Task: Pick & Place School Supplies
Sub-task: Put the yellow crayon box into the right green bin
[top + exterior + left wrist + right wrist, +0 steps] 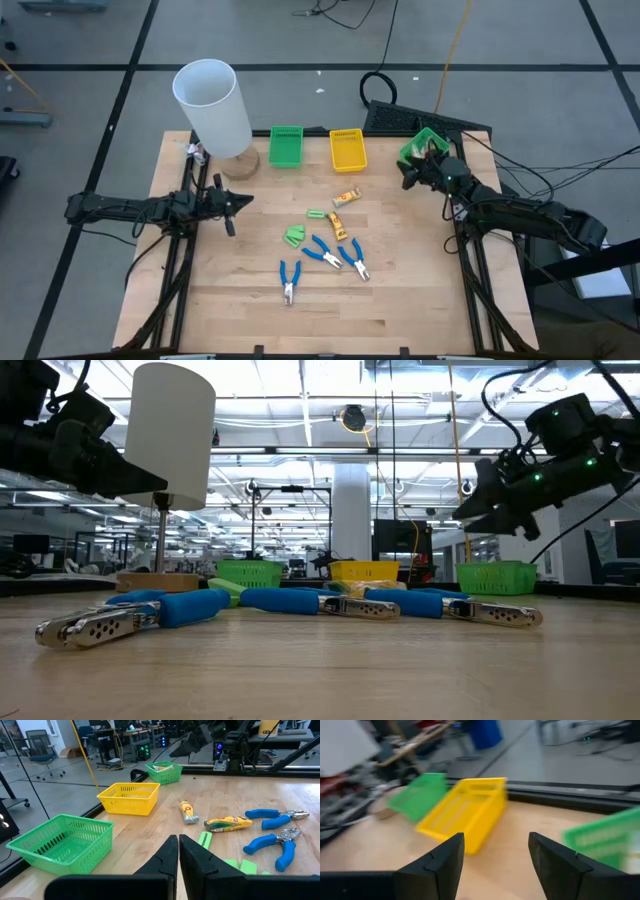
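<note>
The school supplies lie loose mid-table: two yellow-orange sticks (pixel 346 197) (pixel 337 224), light-green pieces (pixel 316 213) (pixel 294 236) and three blue-handled pliers (pixel 290 282) (pixel 322 251) (pixel 354 261). My left gripper (pixel 232 205) hovers shut at the table's left, pointing level toward them (pixel 178 840). My right gripper (pixel 408 175) stands open above the far right of the table, beside a green bin (pixel 425 145). In its wrist view nothing lies between its fingers (pixel 495 865).
A green bin (pixel 286 146) and a yellow bin (pixel 347 150) stand side by side at the far edge. A tall white cylinder (pixel 212 105) on a round wooden base rises at the far left. Bare wood stretches along the near edge.
</note>
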`<state>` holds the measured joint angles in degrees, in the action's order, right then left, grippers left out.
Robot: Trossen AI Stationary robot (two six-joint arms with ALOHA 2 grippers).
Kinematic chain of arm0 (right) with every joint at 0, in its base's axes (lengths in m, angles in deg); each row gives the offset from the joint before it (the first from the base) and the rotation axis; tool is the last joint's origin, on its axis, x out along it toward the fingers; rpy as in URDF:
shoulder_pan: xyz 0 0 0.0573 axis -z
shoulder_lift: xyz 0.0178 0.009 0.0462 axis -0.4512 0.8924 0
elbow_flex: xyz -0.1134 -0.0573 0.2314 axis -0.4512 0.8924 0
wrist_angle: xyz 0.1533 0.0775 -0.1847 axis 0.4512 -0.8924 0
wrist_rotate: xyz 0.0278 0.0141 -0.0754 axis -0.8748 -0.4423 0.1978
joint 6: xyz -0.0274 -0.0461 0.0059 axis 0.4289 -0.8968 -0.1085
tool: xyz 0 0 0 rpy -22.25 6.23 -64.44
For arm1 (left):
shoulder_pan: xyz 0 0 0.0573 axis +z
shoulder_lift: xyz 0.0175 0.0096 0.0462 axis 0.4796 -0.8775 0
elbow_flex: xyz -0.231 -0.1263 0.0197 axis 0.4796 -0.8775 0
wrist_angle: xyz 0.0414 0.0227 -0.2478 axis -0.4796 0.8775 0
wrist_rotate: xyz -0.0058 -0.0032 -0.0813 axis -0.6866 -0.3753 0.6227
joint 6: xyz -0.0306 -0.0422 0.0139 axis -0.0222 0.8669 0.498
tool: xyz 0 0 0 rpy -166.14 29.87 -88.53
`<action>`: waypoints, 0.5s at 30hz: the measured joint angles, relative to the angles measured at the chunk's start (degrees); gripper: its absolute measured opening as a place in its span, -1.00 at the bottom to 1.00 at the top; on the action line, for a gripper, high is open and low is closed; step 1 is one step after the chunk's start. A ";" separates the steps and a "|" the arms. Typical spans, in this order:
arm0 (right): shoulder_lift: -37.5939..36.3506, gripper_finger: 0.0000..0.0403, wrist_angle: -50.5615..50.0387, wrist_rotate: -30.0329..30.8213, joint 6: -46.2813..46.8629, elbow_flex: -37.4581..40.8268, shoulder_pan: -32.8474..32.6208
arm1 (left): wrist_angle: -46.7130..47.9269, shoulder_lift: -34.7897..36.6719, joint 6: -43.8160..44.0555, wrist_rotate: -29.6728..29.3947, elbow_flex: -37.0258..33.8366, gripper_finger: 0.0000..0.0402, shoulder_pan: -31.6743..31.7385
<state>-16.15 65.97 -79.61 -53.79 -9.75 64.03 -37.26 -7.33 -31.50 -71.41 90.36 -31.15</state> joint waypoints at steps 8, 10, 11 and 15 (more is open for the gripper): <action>0.00 0.05 1.96 -2.69 0.28 0.00 -8.96 | 0.00 0.00 0.00 0.00 0.01 -0.89 -0.02; 0.00 0.05 2.89 -2.69 0.45 0.00 -11.35 | 0.00 0.00 0.00 -0.01 0.00 -0.89 0.00; 0.00 0.05 3.42 -2.67 0.54 0.00 -12.62 | 0.00 0.00 0.00 0.00 0.01 -0.89 -0.02; 0.00 0.05 5.29 -2.47 1.09 0.00 -17.82 | 0.00 0.00 0.00 -0.01 0.01 -0.89 0.00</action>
<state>-16.15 71.26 -82.08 -52.70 -9.75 46.21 -37.26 -7.33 -31.50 -71.41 90.37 -31.15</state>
